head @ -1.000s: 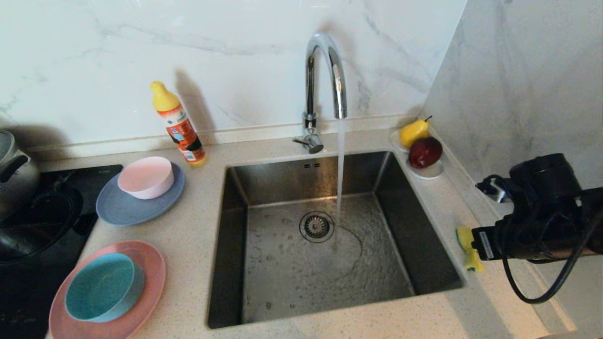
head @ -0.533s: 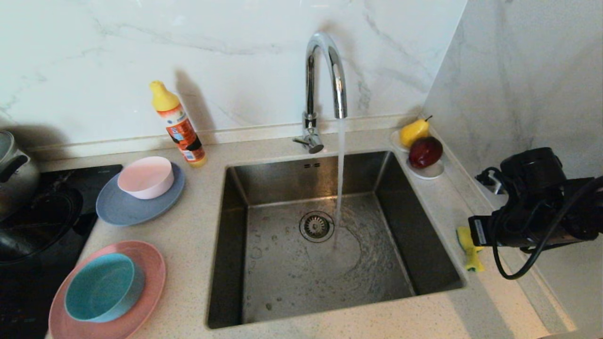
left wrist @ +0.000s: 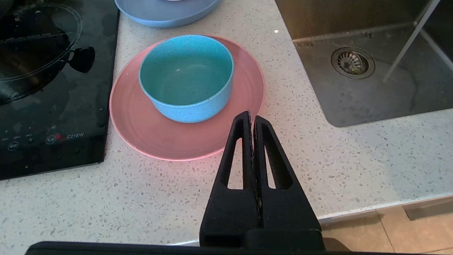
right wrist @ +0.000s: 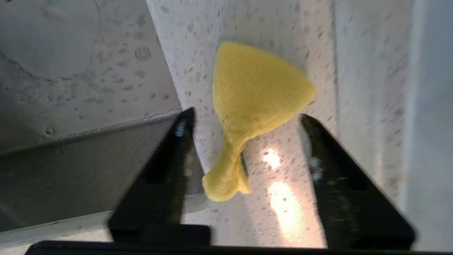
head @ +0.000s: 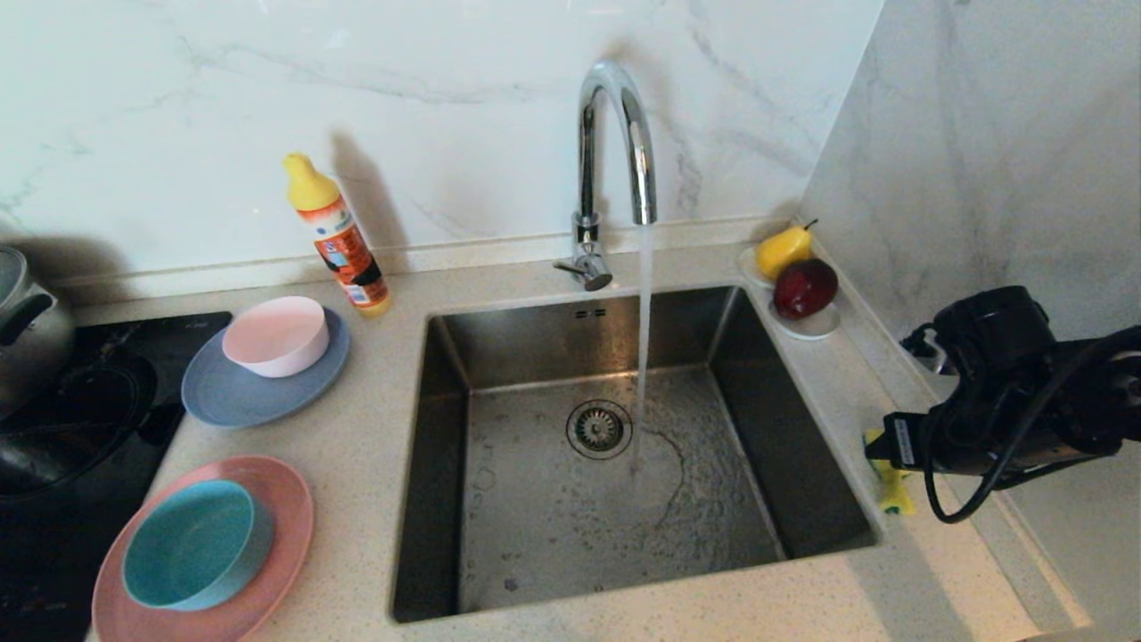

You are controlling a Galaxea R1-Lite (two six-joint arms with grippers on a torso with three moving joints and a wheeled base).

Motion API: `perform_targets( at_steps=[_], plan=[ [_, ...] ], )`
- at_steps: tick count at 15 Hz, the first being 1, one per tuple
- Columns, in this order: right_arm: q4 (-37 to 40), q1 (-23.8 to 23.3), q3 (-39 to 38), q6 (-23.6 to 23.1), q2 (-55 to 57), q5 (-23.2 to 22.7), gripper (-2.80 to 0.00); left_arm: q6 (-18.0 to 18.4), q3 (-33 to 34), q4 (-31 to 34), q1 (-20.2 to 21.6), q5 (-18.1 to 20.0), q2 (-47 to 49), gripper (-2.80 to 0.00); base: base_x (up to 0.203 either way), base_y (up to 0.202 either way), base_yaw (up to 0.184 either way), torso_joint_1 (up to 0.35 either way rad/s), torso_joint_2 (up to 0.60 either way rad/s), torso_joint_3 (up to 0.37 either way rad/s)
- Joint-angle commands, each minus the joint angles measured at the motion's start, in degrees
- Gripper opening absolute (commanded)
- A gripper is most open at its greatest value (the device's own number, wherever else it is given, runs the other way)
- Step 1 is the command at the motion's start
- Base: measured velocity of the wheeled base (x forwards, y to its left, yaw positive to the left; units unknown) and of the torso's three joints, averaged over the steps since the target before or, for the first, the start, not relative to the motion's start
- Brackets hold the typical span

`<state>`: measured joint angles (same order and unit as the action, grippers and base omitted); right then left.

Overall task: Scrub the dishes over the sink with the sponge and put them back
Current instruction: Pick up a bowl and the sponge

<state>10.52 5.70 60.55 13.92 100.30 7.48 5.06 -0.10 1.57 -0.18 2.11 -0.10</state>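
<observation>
The bent yellow sponge (right wrist: 253, 95) lies on the counter right of the sink (head: 446, 401), partly hidden in the head view (head: 891, 495) by my right gripper (right wrist: 247, 115). That gripper is open, one finger on either side of the sponge's narrow end, neither touching it. The teal bowl (head: 192, 544) sits on the salmon-pink plate (head: 285, 508) at front left. Behind them, the pale pink bowl (head: 276, 334) sits on the grey-blue plate (head: 223, 397). My left gripper (left wrist: 252, 118) hangs shut and empty over the near rim of the salmon plate (left wrist: 159, 134).
Water runs from the chrome tap (head: 615, 134) onto the basin beside the drain (head: 599, 428). An orange bottle (head: 343, 245) stands behind the plates. A white dish of fruit (head: 802, 276) sits at the sink's back right corner. A hob (head: 62, 428) and pot (head: 22, 312) are at the left.
My right hand has turned, dropped slightly and edged toward the sink, so it now covers more of the sponge. The dishes and the left arm have not moved.
</observation>
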Motion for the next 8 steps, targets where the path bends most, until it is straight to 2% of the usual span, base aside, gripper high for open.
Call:
perform_targets(
  at_steps=[1,8],
  plan=[
    [0.7,0.3,0.4,2.5,0.8,0.1,0.00,0.0,0.0,0.0,0.0,0.0,0.1,-2.80,0.000,0.000,0.000,0.000,0.00,0.000],
    [0.8,-0.2,2.0,6.3,4.0,0.4,0.00,0.0,0.0,0.0,0.0,0.0,0.1,-2.80,0.000,0.000,0.000,0.000,0.00,0.000]
  ],
)
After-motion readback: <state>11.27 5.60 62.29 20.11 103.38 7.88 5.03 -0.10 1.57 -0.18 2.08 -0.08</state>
